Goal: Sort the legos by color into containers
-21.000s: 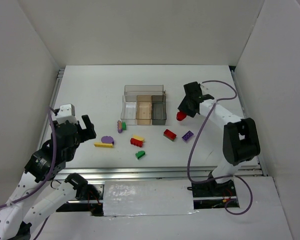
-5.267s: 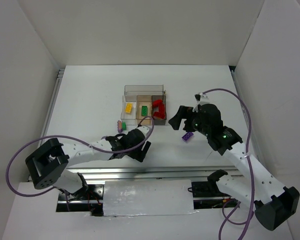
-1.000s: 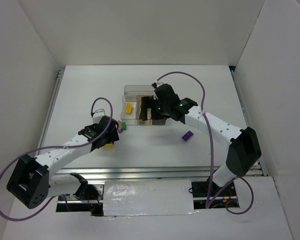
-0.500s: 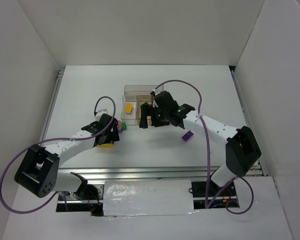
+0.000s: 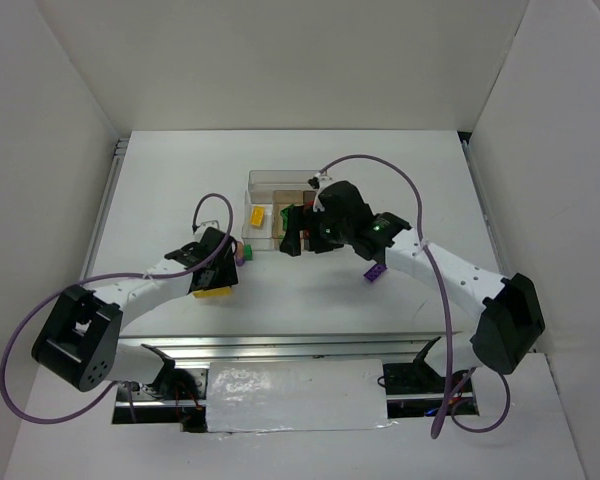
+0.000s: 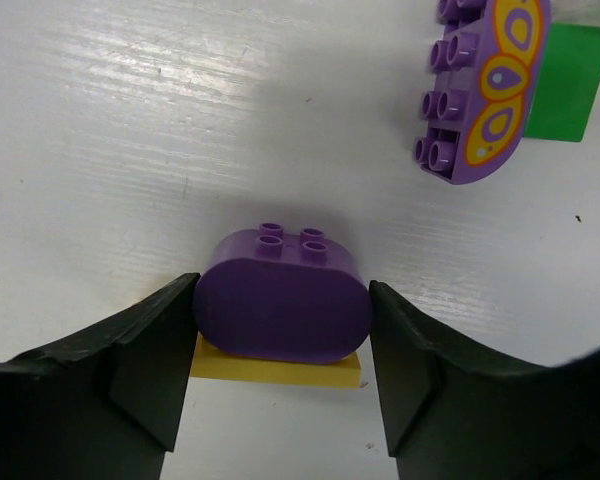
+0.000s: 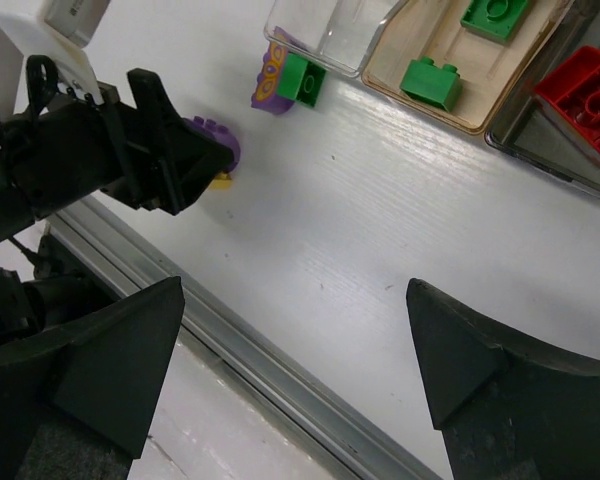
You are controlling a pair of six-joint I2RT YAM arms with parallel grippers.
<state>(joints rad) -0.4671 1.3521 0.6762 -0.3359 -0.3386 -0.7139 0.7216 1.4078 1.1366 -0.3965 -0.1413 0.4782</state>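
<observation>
A purple oval lego (image 6: 282, 305) sits on a flat yellow lego (image 6: 280, 368) on the white table. My left gripper (image 6: 282, 340) is down around it, one finger against each rounded end, so it is shut on that piece. A purple butterfly-print lego (image 6: 485, 85) lies just beyond, next to a green lego (image 6: 572, 85). My right gripper (image 7: 295, 350) hangs open and empty above the table, in front of the containers (image 5: 280, 215). Green legos (image 7: 431, 82) lie in the tan bin, red legos (image 7: 587, 100) in the dark one, a yellow lego (image 5: 257, 215) in a clear one.
A lone purple brick (image 5: 376, 271) lies on the table right of centre, under the right arm. A metal rail (image 7: 280, 365) runs along the table's near edge. White walls close in the table on three sides.
The left jaws have closed in from wide open onto the purple oval lego. The right gripper has drawn back from over the bins toward the front; it stays open.
</observation>
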